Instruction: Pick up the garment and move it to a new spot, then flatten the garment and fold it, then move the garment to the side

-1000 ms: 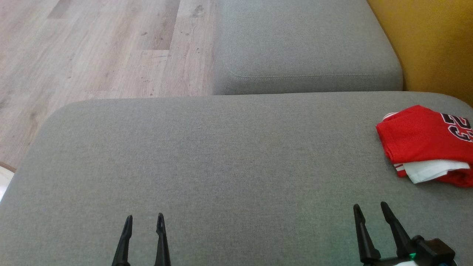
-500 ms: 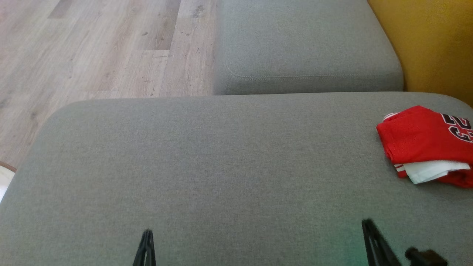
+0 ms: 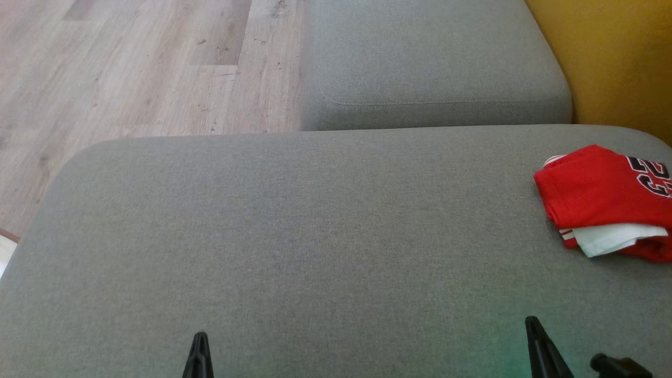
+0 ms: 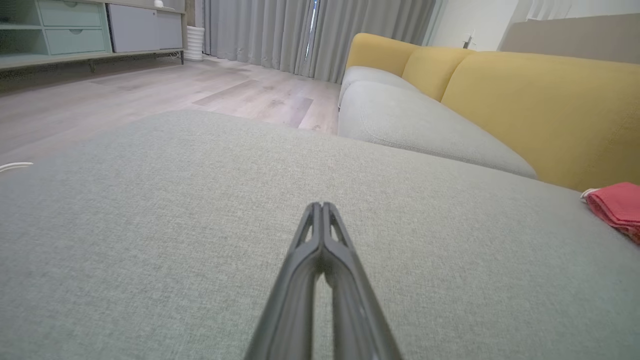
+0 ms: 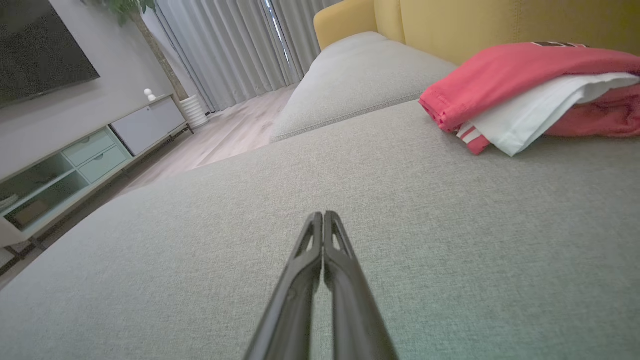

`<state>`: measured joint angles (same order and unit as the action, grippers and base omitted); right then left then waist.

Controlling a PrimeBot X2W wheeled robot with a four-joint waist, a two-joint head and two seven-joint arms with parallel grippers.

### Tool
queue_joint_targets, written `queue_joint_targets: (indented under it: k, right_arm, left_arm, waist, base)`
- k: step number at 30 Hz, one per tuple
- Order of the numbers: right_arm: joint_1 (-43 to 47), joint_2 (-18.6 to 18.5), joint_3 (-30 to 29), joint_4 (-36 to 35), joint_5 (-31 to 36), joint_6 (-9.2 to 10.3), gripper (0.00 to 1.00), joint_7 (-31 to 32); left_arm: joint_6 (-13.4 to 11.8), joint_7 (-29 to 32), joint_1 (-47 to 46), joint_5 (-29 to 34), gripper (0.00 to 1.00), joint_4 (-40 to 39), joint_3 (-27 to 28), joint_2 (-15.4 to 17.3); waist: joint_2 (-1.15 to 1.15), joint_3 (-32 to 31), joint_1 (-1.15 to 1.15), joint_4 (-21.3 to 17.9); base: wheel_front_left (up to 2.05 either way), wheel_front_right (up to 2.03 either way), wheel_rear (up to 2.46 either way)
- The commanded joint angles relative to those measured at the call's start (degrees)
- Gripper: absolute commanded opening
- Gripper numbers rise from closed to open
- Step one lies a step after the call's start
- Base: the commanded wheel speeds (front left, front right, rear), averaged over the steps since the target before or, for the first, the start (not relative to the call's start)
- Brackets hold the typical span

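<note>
jaws l+r both closed, empty; red garment [image 3: 593, 194] on cushion [image 3: 315, 236], ahead-right of r jaws, apart.

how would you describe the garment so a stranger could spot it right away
Start at the wide grey cushion beside the yellow sofa back. Near its right edge lies the garment, folded: the sole red thing there, with black numbers and a white layer showing.

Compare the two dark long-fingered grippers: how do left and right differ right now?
Left gripper sits far from the folded red-and-white jersey; right gripper is much nearer it. Left gripper's fingers point straight up the head view; right gripper's lean slightly left. Shared: both shut, holding nothing, over the grey fabric cushion.
</note>
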<state>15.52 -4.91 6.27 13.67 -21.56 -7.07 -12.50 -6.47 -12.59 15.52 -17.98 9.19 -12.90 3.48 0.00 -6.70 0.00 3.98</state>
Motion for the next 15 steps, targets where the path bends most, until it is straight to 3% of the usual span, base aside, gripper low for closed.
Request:
queue_joint_targets:
  k: [1,15]
  right_arm:
    - [-3.36,-0.22,-0.64,-1.67,-2.12,-0.06,0.00,0.41]
    - [-5.68,-0.24,-1.76,-1.42,-11.20,-0.11,0.00,2.43]
  left_arm:
    - [0.65,0.21,-2.81,-2.10,0.00,-1.41,1.11,0.36]
    - [2.41,2.04,-5.30,-11.91,0.00,-0.34,2.69,0.77]
  waist:
    - [0.00,0.12,0.00,-0.07]
    - [0.00,0.98,0.00,-0.57]
  base:
    - [0.00,0.00,0.00]
    - [0.00,0.00,0.00]
